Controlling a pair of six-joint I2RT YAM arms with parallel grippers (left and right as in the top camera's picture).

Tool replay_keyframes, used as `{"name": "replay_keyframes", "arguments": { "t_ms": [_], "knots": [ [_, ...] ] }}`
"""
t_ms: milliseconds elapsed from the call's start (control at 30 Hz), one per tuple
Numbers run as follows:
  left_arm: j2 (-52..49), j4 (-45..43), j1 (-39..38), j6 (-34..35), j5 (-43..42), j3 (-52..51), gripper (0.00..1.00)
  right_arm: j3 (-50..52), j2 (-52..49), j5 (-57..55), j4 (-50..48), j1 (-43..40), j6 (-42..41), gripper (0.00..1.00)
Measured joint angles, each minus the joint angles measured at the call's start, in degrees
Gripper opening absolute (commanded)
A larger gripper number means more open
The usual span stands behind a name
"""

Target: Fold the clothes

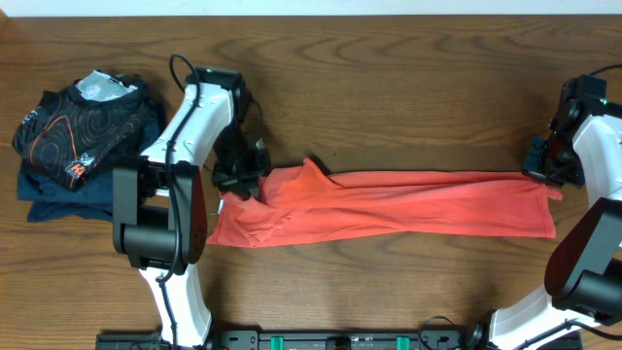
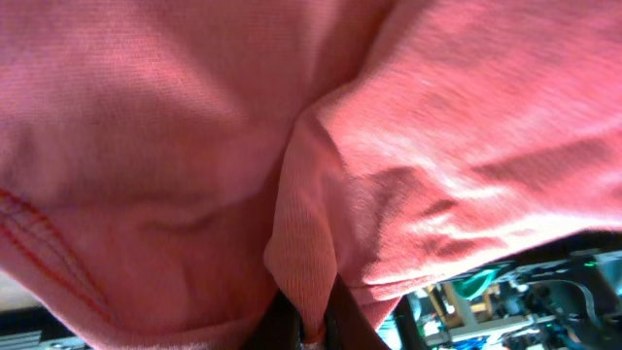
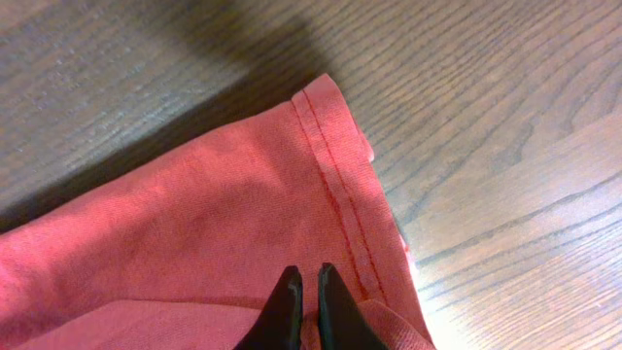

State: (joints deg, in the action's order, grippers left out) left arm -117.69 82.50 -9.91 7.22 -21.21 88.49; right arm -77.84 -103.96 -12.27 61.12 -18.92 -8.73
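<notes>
One coral-red T-shirt (image 1: 389,206) is seen on the wooden table (image 1: 408,78). It is laid as one long, narrow band through the middle of the table, from 9 o'clock to 3 o'clock. No print is visible on the side that is turned up. Its end at 9 o'clock is bunched and wrinkled, and a small peak of cloth is raised there on the far edge.

Two grippers are counted, one at each end of the band. The left gripper (image 1: 240,175) is placed over the 9 o'clock end. In the left wrist view the picture is almost filled with red cloth, and one ridge of the cloth is pinched between the two dark fingers at the lower edge. The right gripper (image 3: 303,303) is placed at the corner of the band at about 3 o'clock, just inside the double-stitched hem (image 3: 340,199). Its two fingers (image 3: 285,306) are drawn nearly together, and a thin layer of cloth appears to be clamped between them, though the contact itself is partly hidden.

Two other garments are stacked at 10 o'clock on the table, well apart from the T-shirt: one black garment (image 1: 83,122) with grey contour lines lies upon one navy-blue garment (image 1: 58,194).
</notes>
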Motion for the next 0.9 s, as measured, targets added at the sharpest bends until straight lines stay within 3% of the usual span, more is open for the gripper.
{"name": "replay_keyframes", "arguments": {
  "t_ms": [133, 200, 433, 533, 633, 733, 900],
  "knots": [
    [0.0, 0.31, -0.07, 0.0, 2.58, -2.49, 0.22, 0.76, 0.0, -0.46, 0.15, -0.02, 0.0, 0.11],
    [0.0, 1.05, -0.07, 0.04, 4.07, -2.75, 0.24, 1.09, 0.0, -0.66, 0.17, -0.02, 0.04, 0.17],
    [0.79, 0.39, 0.0, 0.26, 6.58, -2.82, 0.24, 1.2, 0.0, -1.31, 0.44, -0.02, 0.0, 0.18],
    [3.28, -3.56, 0.0, 0.81, 6.6, -2.82, 0.25, 1.2, 0.0, -1.33, 0.42, -0.02, -0.02, 0.19],
    [7.43, -9.81, 0.0, 1.64, 4.96, -2.82, 0.4, 1.2, 0.0, -1.31, 0.39, -0.02, -0.02, 0.23],
    [10.27, -15.41, -0.09, 1.95, 1.2, -2.8, 0.47, 1.22, 0.0, -1.11, 0.42, -0.02, -0.04, 0.25],
    [10.49, -21.84, -2.62, 3.3, -2.69, -2.8, 0.49, 1.27, 0.0, -0.57, 0.39, -0.02, -0.07, 0.3]
  ]
}}
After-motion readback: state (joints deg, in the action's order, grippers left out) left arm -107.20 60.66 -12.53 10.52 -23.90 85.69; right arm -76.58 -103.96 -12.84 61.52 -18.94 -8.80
